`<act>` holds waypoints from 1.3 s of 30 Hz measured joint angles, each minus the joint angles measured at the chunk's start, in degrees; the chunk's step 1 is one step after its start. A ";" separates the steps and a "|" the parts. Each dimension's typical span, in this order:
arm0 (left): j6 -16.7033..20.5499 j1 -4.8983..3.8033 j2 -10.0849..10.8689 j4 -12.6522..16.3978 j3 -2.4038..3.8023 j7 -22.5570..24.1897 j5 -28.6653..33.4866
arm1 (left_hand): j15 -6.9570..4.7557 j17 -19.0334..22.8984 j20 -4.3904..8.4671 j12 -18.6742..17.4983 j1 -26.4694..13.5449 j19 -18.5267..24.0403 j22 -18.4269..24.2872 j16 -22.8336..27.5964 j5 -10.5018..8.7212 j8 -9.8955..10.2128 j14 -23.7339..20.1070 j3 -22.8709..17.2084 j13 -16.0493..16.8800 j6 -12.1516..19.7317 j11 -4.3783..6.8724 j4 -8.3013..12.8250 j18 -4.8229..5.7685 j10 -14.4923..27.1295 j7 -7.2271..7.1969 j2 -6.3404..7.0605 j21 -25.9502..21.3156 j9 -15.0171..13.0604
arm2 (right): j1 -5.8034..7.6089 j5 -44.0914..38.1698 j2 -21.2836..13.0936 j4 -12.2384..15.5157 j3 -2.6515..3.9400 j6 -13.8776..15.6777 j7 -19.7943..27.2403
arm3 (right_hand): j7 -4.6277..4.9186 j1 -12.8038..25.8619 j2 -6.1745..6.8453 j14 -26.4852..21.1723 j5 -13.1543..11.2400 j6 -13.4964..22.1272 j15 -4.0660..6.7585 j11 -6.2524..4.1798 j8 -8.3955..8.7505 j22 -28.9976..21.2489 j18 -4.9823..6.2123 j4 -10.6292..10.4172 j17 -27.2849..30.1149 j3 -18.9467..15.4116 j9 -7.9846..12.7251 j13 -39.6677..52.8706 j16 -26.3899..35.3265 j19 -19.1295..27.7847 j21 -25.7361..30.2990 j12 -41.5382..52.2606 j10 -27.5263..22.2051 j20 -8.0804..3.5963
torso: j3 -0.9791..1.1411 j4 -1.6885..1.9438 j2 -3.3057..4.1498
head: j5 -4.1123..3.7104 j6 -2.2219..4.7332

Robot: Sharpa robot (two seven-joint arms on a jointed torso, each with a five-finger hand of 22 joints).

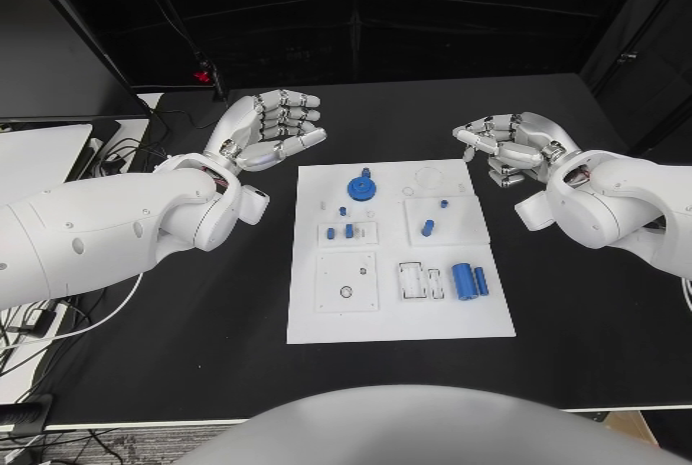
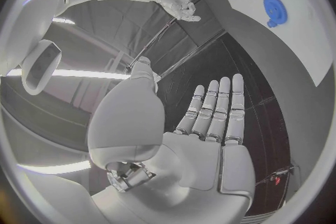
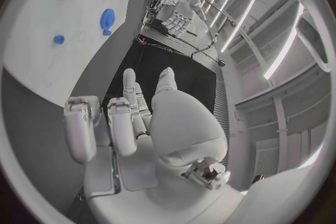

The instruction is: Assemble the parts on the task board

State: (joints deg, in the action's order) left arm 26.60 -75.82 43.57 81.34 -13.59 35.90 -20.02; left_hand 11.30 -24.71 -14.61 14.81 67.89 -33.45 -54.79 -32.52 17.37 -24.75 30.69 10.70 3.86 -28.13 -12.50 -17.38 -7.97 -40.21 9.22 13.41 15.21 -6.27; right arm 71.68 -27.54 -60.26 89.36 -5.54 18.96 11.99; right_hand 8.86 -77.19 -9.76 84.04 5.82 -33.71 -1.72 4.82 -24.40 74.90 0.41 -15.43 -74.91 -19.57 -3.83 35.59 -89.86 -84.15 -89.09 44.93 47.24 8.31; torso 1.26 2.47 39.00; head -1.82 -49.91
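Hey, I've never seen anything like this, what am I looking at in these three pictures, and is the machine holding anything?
It is a robot with two white arms ending in white hands. One picture looks down from its head; the two round ones come from cameras at each wrist. On the black table lies a white task board carrying small blue parts, among them a round blue disc and a blue cylinder. The left hand and the right hand hover beside the board's far corners, off the board. Neither holds anything.

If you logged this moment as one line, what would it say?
left hand: empty, beside board | right hand: empty, beside board | task board: blue parts untouched | stage: nothing picked up
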 measured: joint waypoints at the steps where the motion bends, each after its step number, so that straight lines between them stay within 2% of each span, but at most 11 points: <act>1: -0.10 0.05 -0.07 0.30 0.00 0.38 2.04 | 0.45 0.47 -0.33 0.00 -0.29 0.96 0.73 0.60 0.00 -0.18 -1.75 0.05 0.00 0.53 -0.30 -0.05 0.62 1.09 -0.07 0.29 -1.08 0.03 | 0.07 -1.78 0.00 -0.38 -0.02 0.13 -0.12 | 0.06 -1.02 0.26 0.00 0.00 -0.13 0.00 -0.01 0.00 0.00 0.00 0.25 0.00 0.24 0.00 -2.29 0.00 0.00 0.08 -2.08 -0.17 0.00 | 0.00 0.00 0.00 | -0.07 0.05; 6: -0.79 0.35 -0.67 1.65 -0.04 1.74 10.91 | 1.65 1.98 -1.35 1.24 -1.34 3.41 3.61 1.42 0.00 -1.56 -6.77 -0.39 0.47 2.14 -1.23 -0.08 0.92 3.80 -0.30 -0.59 -4.61 0.00 | 0.25 -10.31 0.43 -1.88 -0.08 0.92 -0.64 | 0.06 -5.56 1.19 -0.03 -2.26 -2.21 -0.03 1.11 -0.21 0.00 0.00 1.69 0.00 1.69 0.00 -11.43 0.00 0.00 0.39 -10.34 -1.29 0.00 | -0.07 -0.07 0.00 | -0.35 0.38; 11: -1.40 0.58 -1.28 2.33 -0.04 2.37 15.61 | 2.29 2.99 -1.81 2.74 -1.70 5.08 6.03 1.41 0.00 -3.09 -10.41 -0.39 0.82 3.29 -1.51 -0.09 0.92 6.58 -0.38 -0.26 -7.43 -0.21 | 0.29 -18.20 0.96 -2.76 -0.12 2.05 -1.14 | 0.13 -9.28 1.81 0.01 -2.67 -6.18 -0.44 1.75 0.04 0.00 0.00 2.81 0.00 3.32 -0.04 -18.31 0.00 0.22 0.75 -15.74 0.01 0.22 | -0.07 -0.15 0.01 | -0.74 0.81; 14: -1.65 0.79 -1.54 2.53 -0.03 2.59 17.25 | 2.49 3.41 -1.92 2.93 -2.18 5.95 7.07 1.41 0.02 -3.11 -12.31 -0.31 0.83 5.17 -1.76 0.00 0.92 8.43 -0.42 0.22 -8.66 -0.16 | 0.28 -24.08 1.42 -3.21 -0.13 2.91 -1.72 | -0.07 -11.15 2.43 0.01 -2.67 -8.70 -0.44 1.83 0.97 0.00 0.00 3.34 0.00 3.97 -0.04 -21.01 0.00 0.22 0.75 -18.03 1.33 0.22 | -0.05 -0.15 0.00 | -1.02 1.05; 15: -1.71 0.84 -1.61 2.56 -0.03 2.63 17.60 | 2.52 3.54 -1.98 2.92 -2.39 6.48 7.46 1.41 0.28 -3.11 -13.26 0.10 0.82 6.05 -1.93 0.08 1.08 9.34 -0.50 0.43 -9.16 -0.08 | 0.27 -25.94 1.60 -3.32 -0.13 3.17 -1.94 | -0.22 -11.96 2.67 0.01 -2.67 -9.93 -0.44 1.94 1.56 0.00 0.01 3.23 0.00 4.20 -0.04 -22.31 0.00 0.22 0.71 -19.18 2.12 0.22 | -0.05 -0.16 0.00 | -1.13 1.14; 16: -1.77 0.90 -1.68 2.59 -0.03 2.69 17.92 | 2.54 3.68 -2.00 3.21 -2.48 6.88 7.80 1.42 0.59 -3.10 -14.21 0.28 0.82 6.70 -1.98 0.03 1.84 10.09 -0.53 0.52 -9.61 -0.06 | 0.26 -27.89 1.79 -3.41 -0.13 3.42 -2.21 | -0.38 -12.69 2.75 0.01 -2.90 -10.78 -0.44 1.93 2.01 0.00 0.01 3.35 0.00 4.44 -0.04 -23.20 0.00 0.22 0.44 -19.97 2.67 0.22 | -0.05 -0.16 0.01 | -1.23 1.20; 18: -1.86 1.02 -1.79 2.59 -0.03 2.75 18.43 | 2.59 3.73 -2.06 3.86 -2.52 6.96 8.33 1.15 0.60 -3.70 -15.25 0.28 1.03 7.37 -2.22 0.03 1.84 10.76 -0.60 0.56 -10.21 -0.06 | 0.21 -31.73 2.21 -3.52 -0.13 3.83 -2.84 | -0.66 -13.63 3.15 -0.21 -3.00 -11.92 -0.65 2.06 2.68 0.00 0.01 3.59 0.00 4.68 -0.04 -24.42 0.00 0.22 0.13 -21.12 3.38 0.22 | -0.05 -0.16 0.01 | -1.47 1.35; 25: -2.14 1.24 -2.00 2.46 -0.03 2.89 19.59 | 2.70 3.73 -2.07 5.47 -2.51 6.96 9.23 -0.26 0.60 -4.88 -16.10 -0.15 1.59 8.10 -2.20 0.09 1.84 11.60 -0.70 0.55 -10.83 -0.39 | -0.43 -44.52 3.91 -3.69 -0.13 4.31 -6.93 | -1.80 -15.55 4.15 0.00 -3.00 -11.97 -0.85 2.25 6.49 0.00 0.01 3.11 0.00 5.16 0.20 -27.97 0.00 0.00 -0.50 -24.70 5.20 0.43 | -0.05 -0.16 0.01 | -2.55 1.87; 29: -2.24 1.34 -1.99 2.41 -0.03 2.93 19.93 | 2.92 3.73 -2.07 6.26 -1.89 6.96 9.58 -0.90 0.10 -5.56 -16.33 -0.60 1.81 8.61 -2.22 0.05 1.83 12.06 -0.78 -0.07 -10.85 -0.53 | -0.82 -50.46 4.90 -3.74 -0.15 3.94 -9.89 | -2.10 -15.78 4.38 0.00 -3.00 -12.27 -0.85 1.96 7.62 0.00 0.01 2.62 -0.01 5.65 0.20 -29.12 0.00 0.00 -0.71 -25.99 5.73 0.43 | -0.07 -0.16 0.04 | -2.68 1.96; 35: -2.23 1.46 -1.98 2.28 -0.03 2.96 20.20 | 3.31 4.06 -2.07 8.49 -1.31 6.95 10.43 -2.87 -1.34 -7.26 -17.17 -2.84 2.34 9.97 -2.32 0.13 1.83 13.76 -0.82 -2.79 -11.04 -0.80 | -1.11 -56.62 5.73 -3.88 -0.14 2.17 -13.09 | -2.61 -15.33 4.83 0.01 -3.00 -12.78 -0.85 1.74 8.67 0.00 0.01 1.29 -0.04 5.82 0.19 -30.44 0.00 0.00 -0.71 -27.26 6.11 0.43 | -0.09 -0.16 0.05 | -2.80 1.77; 39: -2.19 1.46 -1.93 2.22 -0.03 2.97 20.31 | 3.32 4.26 -2.07 9.23 -1.52 6.95 10.71 -3.45 -1.46 -7.80 -17.32 -3.09 2.47 10.11 -2.28 0.08 1.84 14.04 -0.89 -3.10 -11.03 -0.82 | -1.52 -59.77 6.23 -3.88 -0.14 0.20 -14.51 | -2.62 -15.01 5.15 0.01 -3.00 -12.79 -0.84 1.53 9.17 0.00 0.02 0.57 -0.04 6.13 0.19 -30.96 0.00 0.00 -0.71 -27.88 6.32 0.42 | -0.09 -0.16 0.05 | -2.81 1.71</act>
State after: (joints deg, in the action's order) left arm 24.41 -74.35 41.64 83.56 -13.62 38.87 0.29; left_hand 14.62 -20.45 -16.67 24.04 66.37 -26.50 -44.08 -35.97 15.91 -32.55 13.36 7.61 6.33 -18.02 -14.78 -17.29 -6.13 -26.17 8.32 10.31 4.17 -7.09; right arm 70.16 -87.31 -54.02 85.48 -5.68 19.16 -2.52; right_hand 6.24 -92.21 -4.61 84.04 2.82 -46.50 -2.56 6.35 -15.23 74.90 0.42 -14.86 -74.94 -13.44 -3.64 4.63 -89.86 -84.15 -89.80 17.05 53.55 8.74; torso 1.17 2.31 39.06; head -4.63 -48.19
